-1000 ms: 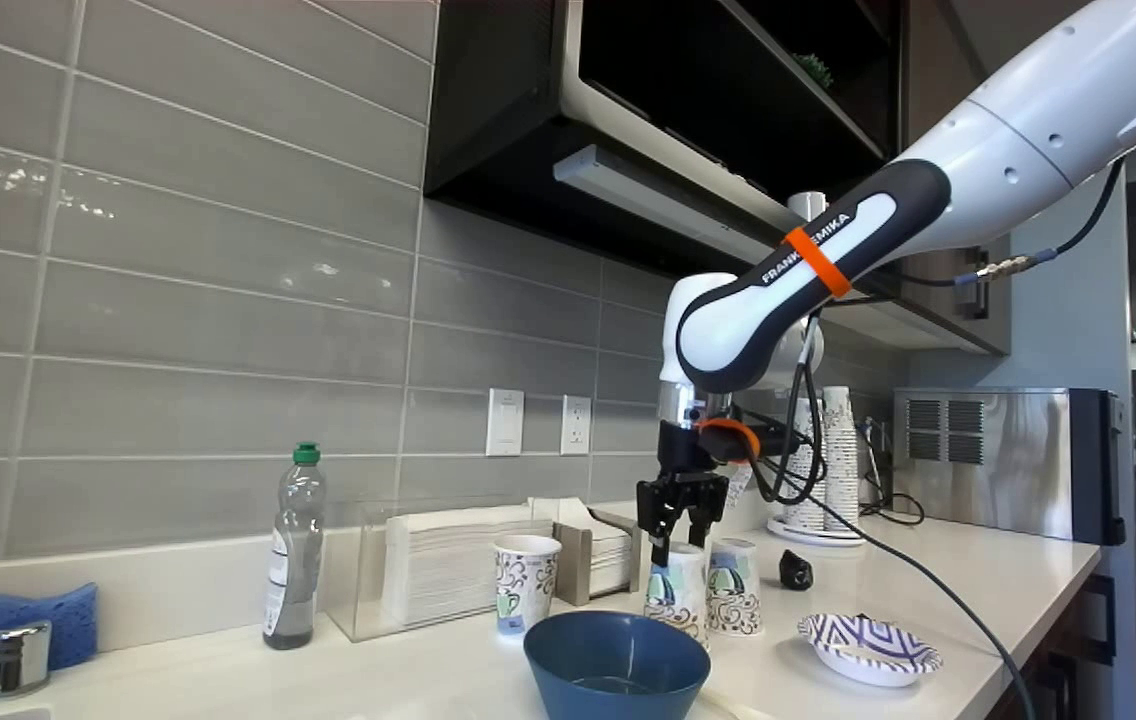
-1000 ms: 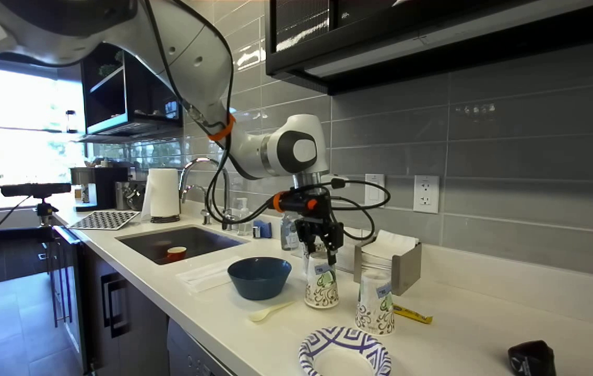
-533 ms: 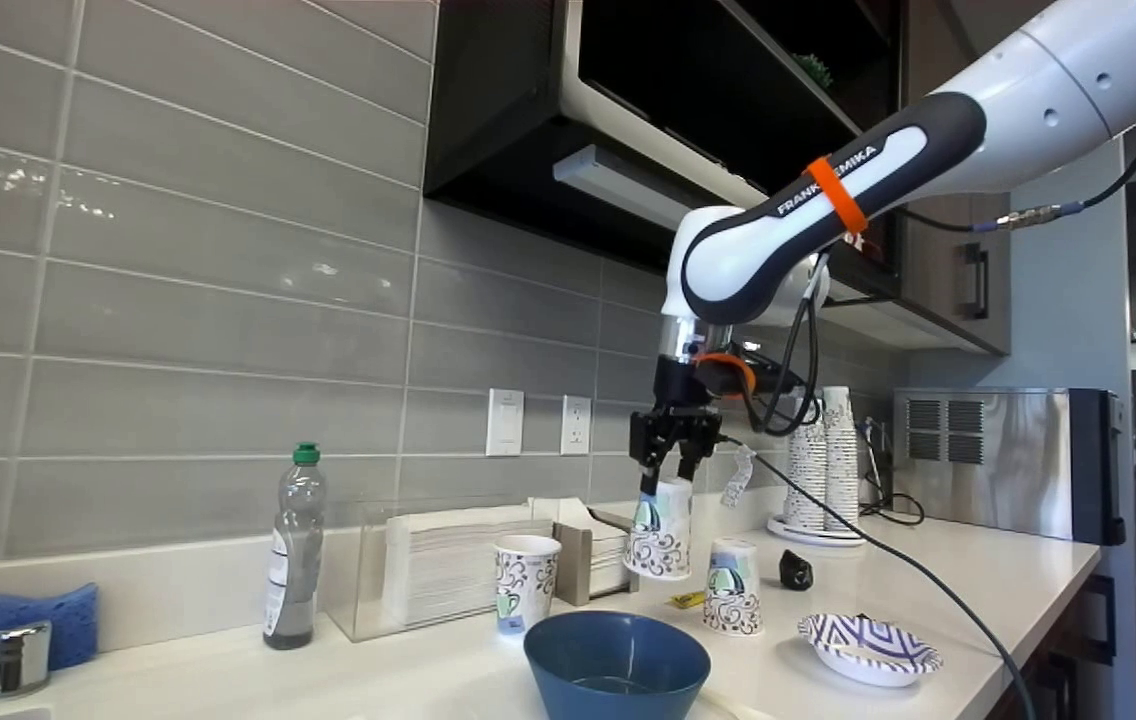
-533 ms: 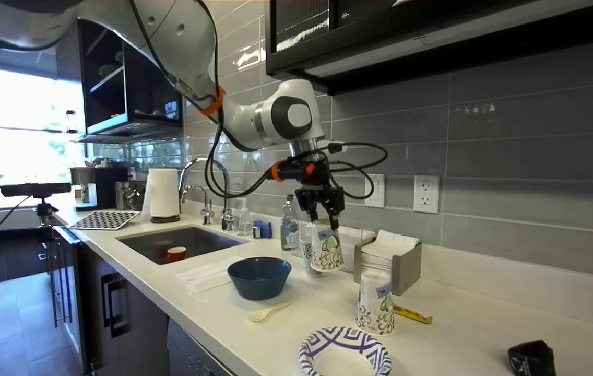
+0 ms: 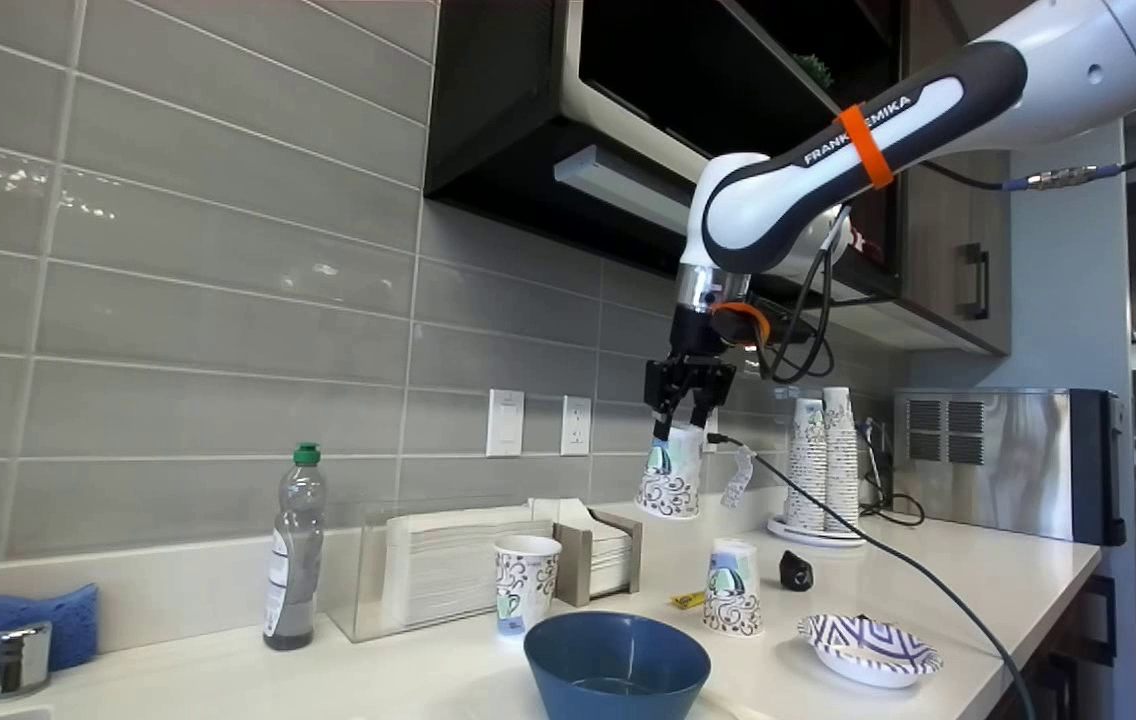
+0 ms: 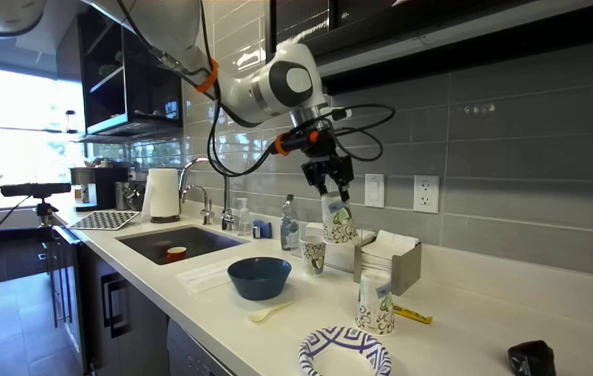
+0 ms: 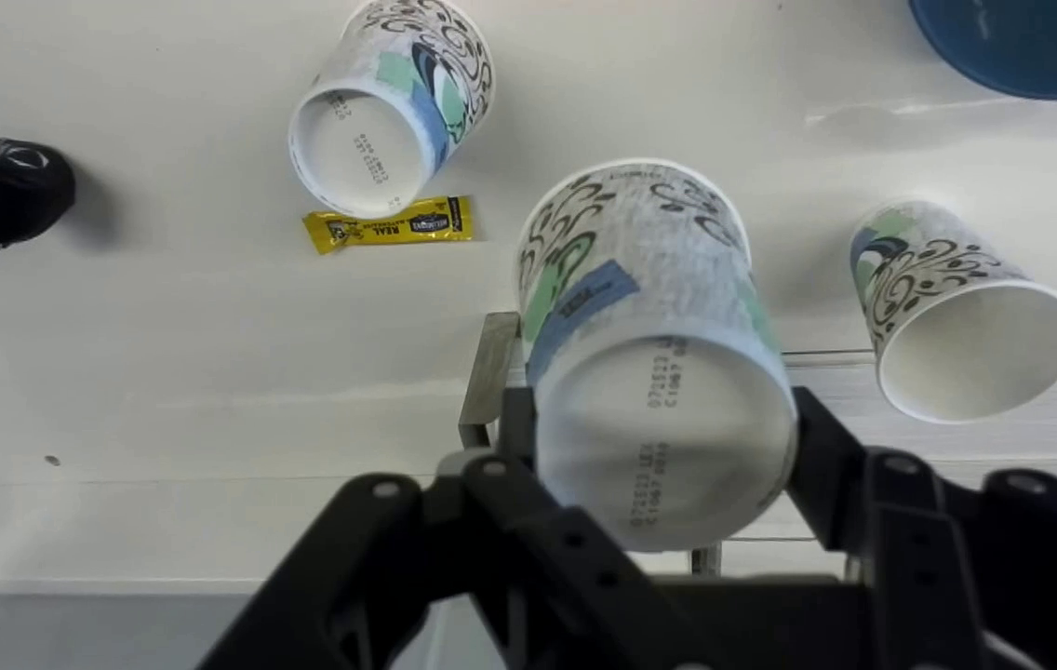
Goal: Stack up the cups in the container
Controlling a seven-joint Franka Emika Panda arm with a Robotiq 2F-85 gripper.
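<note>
My gripper point(image 5: 684, 428) is shut on a white patterned cup point(image 5: 670, 482). The cup is upside down, slightly tilted, and hangs in the air above the counter. In the wrist view both fingers point(image 7: 663, 430) press on its sides near the closed base point(image 7: 668, 447). A second cup point(image 5: 732, 590) stands upside down on the counter; it also shows in the wrist view point(image 7: 445, 70). A third cup point(image 6: 313, 255) stands upright by the napkins, its open mouth showing in the wrist view point(image 7: 980, 354). No container that is clearly the task's own can be told.
A dark-blue bowl point(image 6: 259, 288) stands near the upright cup. A striped shallow white bowl point(image 5: 870, 660), a yellow packet point(image 7: 389, 224), a black item point(image 5: 795, 571) and a pale spoon point(image 6: 270, 311) lie around. Napkin holders point(image 6: 406, 269) line the wall. Tall cup stacks point(image 5: 840, 460) stand behind.
My gripper has lifted the cup from the counter and raised it steadily, lately drifting slightly toward the wall. The other cups and the bowls have not moved.
</note>
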